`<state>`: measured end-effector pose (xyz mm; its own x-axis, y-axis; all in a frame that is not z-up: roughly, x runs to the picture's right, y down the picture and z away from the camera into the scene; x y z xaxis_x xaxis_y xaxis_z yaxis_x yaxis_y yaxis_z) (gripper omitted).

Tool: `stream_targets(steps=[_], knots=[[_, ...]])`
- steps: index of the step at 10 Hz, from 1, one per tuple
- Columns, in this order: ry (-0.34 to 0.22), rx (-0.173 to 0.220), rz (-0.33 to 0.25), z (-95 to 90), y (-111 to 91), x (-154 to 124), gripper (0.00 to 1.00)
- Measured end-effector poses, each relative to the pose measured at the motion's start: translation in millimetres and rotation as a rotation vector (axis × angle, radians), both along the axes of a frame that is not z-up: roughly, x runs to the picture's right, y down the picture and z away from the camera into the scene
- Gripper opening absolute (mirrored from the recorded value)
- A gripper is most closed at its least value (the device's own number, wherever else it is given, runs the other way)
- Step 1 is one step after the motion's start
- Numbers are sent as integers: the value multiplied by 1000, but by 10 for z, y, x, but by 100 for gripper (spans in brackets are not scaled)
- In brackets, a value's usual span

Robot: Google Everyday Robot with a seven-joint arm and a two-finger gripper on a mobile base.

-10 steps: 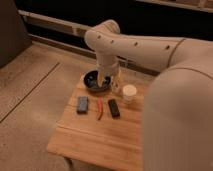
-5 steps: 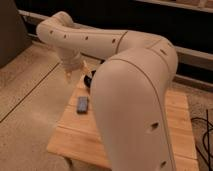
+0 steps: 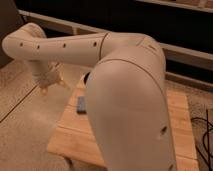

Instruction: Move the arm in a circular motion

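The cream-white arm fills most of the camera view. Its thick rounded segment with small dark holes stretches from the middle to a bulbous joint at the upper left. The gripper hangs below that joint, out past the left edge of the wooden table, above the floor. It holds nothing that I can see.
A small blue-grey flat object lies on the table near its left edge. A dark bowl is mostly hidden behind the arm. Speckled floor lies to the left. Black cables run at the right edge. A dark wall stands behind.
The arm has swung left, from above the bowl near the table's back left corner to beyond the table's left edge. It now hides most of the table's objects.
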<state>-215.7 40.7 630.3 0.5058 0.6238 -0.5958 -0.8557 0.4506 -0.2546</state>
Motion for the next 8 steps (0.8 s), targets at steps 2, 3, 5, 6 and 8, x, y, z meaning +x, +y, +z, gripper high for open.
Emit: stream_targets(steps=[2, 3, 5, 6, 8], knots=[[25, -17, -4, -145, 282, 162, 65], [58, -26, 9, -239, 430, 327, 65], [134, -27, 53, -331, 534, 674, 65], [222, -19, 120, -431, 567, 1075, 65], [338, 5, 208, -511, 501, 1624, 65]])
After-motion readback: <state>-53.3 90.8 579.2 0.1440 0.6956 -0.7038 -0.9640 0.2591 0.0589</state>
